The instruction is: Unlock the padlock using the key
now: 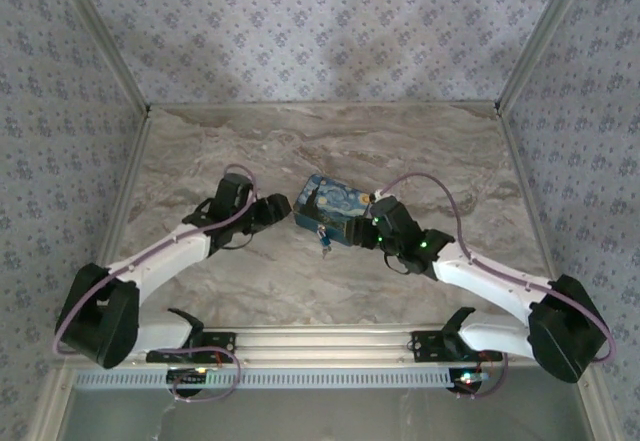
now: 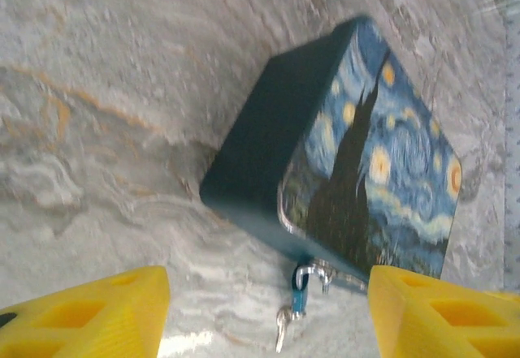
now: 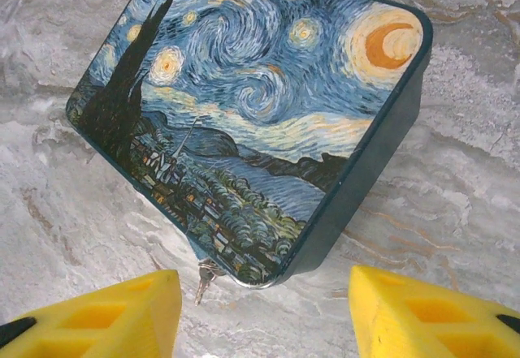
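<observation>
Yellow fingers (image 2: 97,313) of the left gripper (image 2: 268,289) stand wide apart with nothing between them, so we read that hand as released. The right gripper (image 3: 264,289) is spread the same way and is just as empty. The two hover low over the marble worktop (image 1: 200,151), one at each end of the blue starry-night tin (image 1: 328,209), which lies near the worktop's middle with its painted lid up.

On the tin's wall that faces the worktop's near edge, we see from the left wrist a silvery clasp (image 2: 318,273). A small blue padlock (image 2: 301,299) hangs from it, and a silvery key (image 2: 282,327) dangles just below, close to the marble. We cannot tell whether the key already sits in the lock or is merely tied to it.

We judge that the task is at the approach step: neither hand has touched lock or key. The next move likely calls for one gripper to steady the tin or the padlock. The other would then come down near the worktop and pinch the tiny key squarely, firm enough to turn it.
</observation>
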Robot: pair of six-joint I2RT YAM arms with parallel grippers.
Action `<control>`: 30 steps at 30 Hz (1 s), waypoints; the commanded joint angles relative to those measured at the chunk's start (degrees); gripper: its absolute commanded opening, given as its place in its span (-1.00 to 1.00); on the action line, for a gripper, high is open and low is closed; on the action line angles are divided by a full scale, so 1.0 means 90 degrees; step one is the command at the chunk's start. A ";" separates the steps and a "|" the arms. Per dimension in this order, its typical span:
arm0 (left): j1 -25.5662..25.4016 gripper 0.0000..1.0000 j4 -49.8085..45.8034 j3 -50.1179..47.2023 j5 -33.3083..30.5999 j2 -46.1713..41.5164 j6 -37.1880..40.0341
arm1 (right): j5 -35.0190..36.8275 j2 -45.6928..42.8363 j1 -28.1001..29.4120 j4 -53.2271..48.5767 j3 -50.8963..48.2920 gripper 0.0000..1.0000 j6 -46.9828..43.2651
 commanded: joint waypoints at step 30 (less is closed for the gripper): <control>-0.0478 0.26 0.2047 0.0665 0.0923 0.2087 -0.0582 | -0.1742 0.1963 -0.1699 0.1183 0.0904 0.19 0.0785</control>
